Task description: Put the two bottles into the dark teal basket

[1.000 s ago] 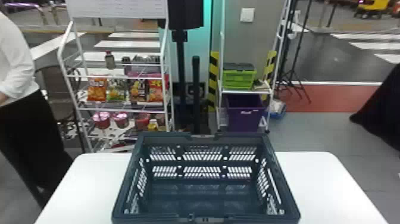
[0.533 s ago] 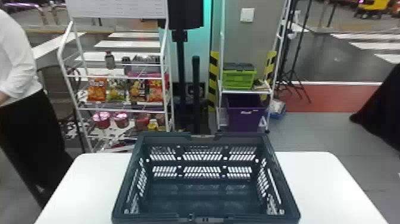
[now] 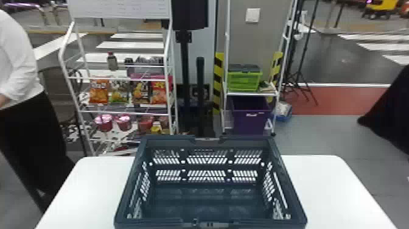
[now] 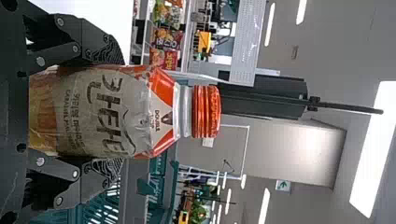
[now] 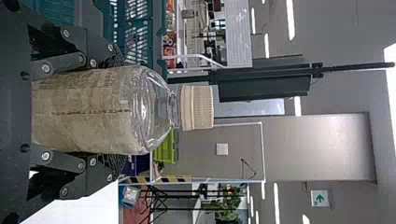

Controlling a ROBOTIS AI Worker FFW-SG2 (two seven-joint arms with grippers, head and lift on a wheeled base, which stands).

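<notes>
Tabletop (image 3: 91, 188), white and smooth with rounded far corners, carries the dark teal basket (image 3: 243, 140) near its middle. The basket stands upright and open at the top; white shows through the slots in its far wall, and bare tabletop lies to either side.

At the left wrist, the left gripper (image 4: 119, 112) has its fingers clamped on the sides of an orange-capped bottle (image 4: 105, 114), held upright, with part of the basket beyond. At the right wrist, the right gripper (image 5: 119, 112) has its fingers closed on the sides of a cream-capped bottle (image 5: 88, 112), also upright, its clear shoulder above a beige label; the teal basket shows beyond this bottle too. Both bottles are outside the basket.

Behind the tabletop, left of centre, a white wire rack (image 3: 70, 78) holds 4 snack bags (image 3: 99, 91) in a row, with red cups (image 3: 103, 122) on the shelf below. A black post (image 3: 200, 91) stands between the rack and a grey pillar (image 3: 257, 36) bearing a white wall plate (image 3: 253, 15). In front of the pillar, a white shelf unit (image 3: 249, 94) carries a lime green crate (image 3: 243, 81), with a purple bin (image 3: 251, 121) underneath. Right of that, a black tripod (image 3: 299, 74) stands by red flooring (image 3: 331, 100). Overhead are ceiling lights (image 4: 373, 149) and a green exit sign (image 5: 320, 198).
</notes>
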